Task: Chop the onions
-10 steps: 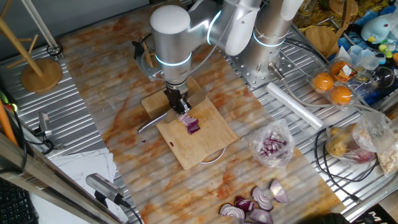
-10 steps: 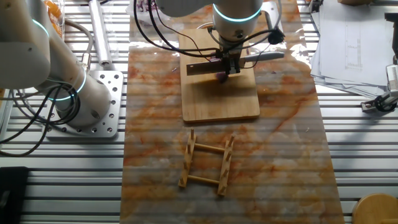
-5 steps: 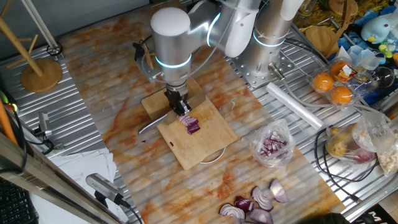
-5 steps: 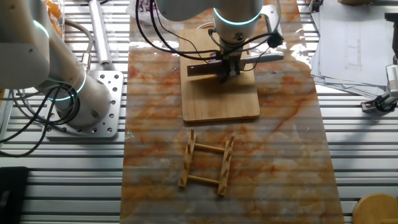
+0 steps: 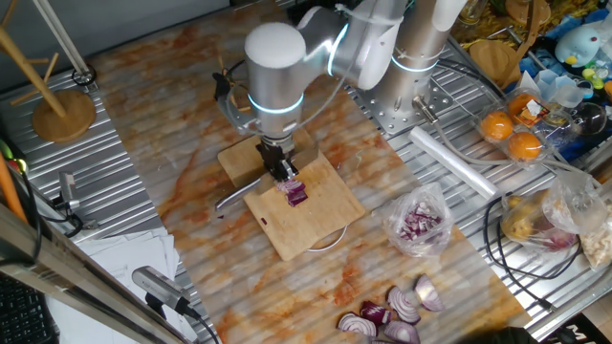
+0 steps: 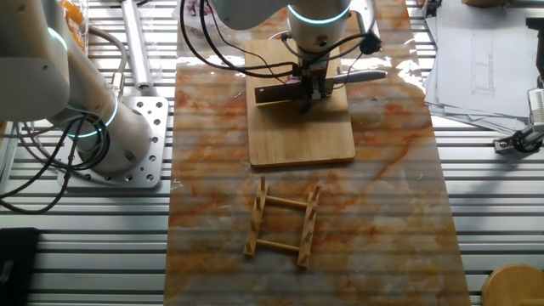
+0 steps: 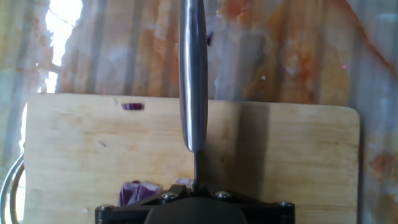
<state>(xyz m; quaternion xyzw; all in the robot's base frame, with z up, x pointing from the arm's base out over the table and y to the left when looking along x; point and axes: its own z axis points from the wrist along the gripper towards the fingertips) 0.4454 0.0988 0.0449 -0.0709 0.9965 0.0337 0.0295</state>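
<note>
Gripper (image 5: 283, 170) low over the wooden cutting board (image 5: 316, 220), jaws closed on the knife (image 6: 293, 90), gripped at the joint of blade and handle. Blade dark and flat in the other fixed view, stretching toward the board's left edge there; silver handle (image 6: 361, 76) reaching past the board's right edge over the marbled mat (image 6: 212, 212). In the hand view, handle (image 7: 193, 74) running straight up the middle, out over the board's far edge (image 7: 280, 112).

Onions (image 5: 295, 193) on the board: one small red-purple wedge just beside the fingertips, toward the board's middle in one fixed view. In the hand view, purple-white pieces (image 7: 140, 191) at the bottom edge, right against the gripper housing, left of the blade. Whether blade touches wedge: cannot tell. Tiny purple bit near the board's far edge, left of the handle, in the hand view.

Elsewhere: clear bag of purple bits (image 5: 418, 225) off the board's right corner; bigger red onion wedges (image 5: 392, 315) near the mat's front edge; oranges in a plastic box (image 5: 512, 134) at the right edge. Wooden rack (image 6: 283, 223) on the mat, close to the board, toward the near edge in the other fixed view.
</note>
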